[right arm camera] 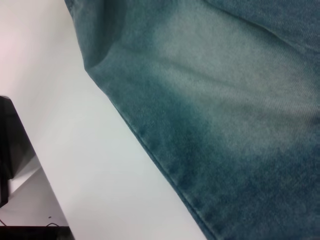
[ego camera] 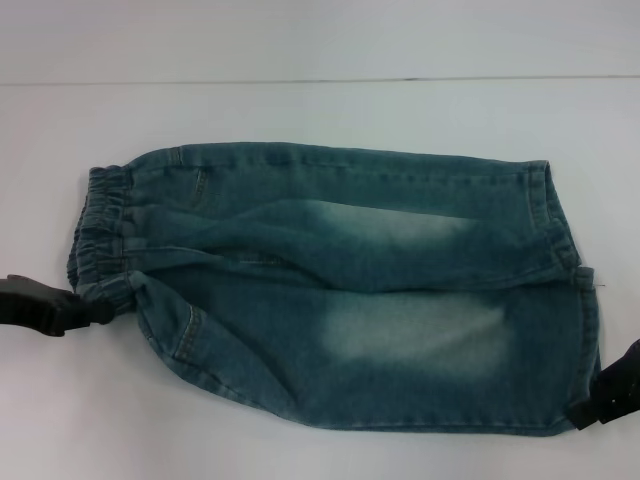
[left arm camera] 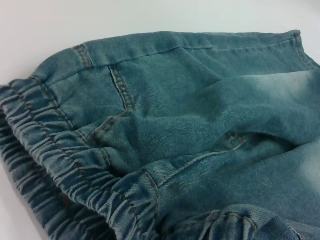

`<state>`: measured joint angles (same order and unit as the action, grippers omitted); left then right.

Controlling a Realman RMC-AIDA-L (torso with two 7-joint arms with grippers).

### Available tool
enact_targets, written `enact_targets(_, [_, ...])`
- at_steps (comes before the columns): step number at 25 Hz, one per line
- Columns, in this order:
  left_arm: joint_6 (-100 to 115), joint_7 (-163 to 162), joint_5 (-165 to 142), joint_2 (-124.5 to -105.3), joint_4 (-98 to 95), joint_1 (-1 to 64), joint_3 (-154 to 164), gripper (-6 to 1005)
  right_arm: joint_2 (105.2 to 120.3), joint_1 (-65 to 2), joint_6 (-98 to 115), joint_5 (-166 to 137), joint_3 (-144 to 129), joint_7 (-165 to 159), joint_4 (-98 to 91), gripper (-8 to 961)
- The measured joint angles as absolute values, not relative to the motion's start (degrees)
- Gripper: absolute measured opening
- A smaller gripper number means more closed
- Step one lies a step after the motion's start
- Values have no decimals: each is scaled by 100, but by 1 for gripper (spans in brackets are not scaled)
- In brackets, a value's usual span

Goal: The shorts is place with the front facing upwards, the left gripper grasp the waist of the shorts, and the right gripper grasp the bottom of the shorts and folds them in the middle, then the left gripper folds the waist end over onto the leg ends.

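Observation:
The blue-green denim shorts [ego camera: 340, 290] lie flat on the white table, with the gathered waist [ego camera: 100, 235] on the left and the bottom hems [ego camera: 565, 240] on the right. My left gripper [ego camera: 95, 310] reaches in from the left edge and meets the near corner of the waist. At the lower right, my right gripper [ego camera: 590, 408] sits against the near corner of the front leg's hem. The left wrist view shows the elastic waistband [left arm camera: 60, 170] close up. Faded leg fabric [right arm camera: 225, 100] and its side seam fill the right wrist view.
The white table [ego camera: 300, 110] extends around the shorts, and its far edge runs across the top of the head view. In the right wrist view the table edge shows with a dark object [right arm camera: 12, 145] beyond it.

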<state>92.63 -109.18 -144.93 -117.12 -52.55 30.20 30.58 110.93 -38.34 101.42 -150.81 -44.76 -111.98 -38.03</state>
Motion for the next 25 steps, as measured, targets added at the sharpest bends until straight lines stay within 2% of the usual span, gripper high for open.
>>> enact_targets(5, [9265,-10924,-14493,-11706,-5255,3022,3051,59,11094,-3823,10098,-15106,-4482,-11198,-3821,348])
enact_targets(8, [9283,-10925,-14493,-11706,-5255,3024,3050,60,11086,-3819,10092,-15111,-4481,-11189,-3830,130])
enact_targets(13, [9484,-10938,-14493,-11686,-5282,3035,3044,60,11009,-3800,10154,-15074,-4429,-11134,-3790,45])
enact_targets(25, [10391,-10954,-14941,-11567,-5460,3092,3074,60,10872,-3473,10968,-15101,-4260,-10799,-3856,45])
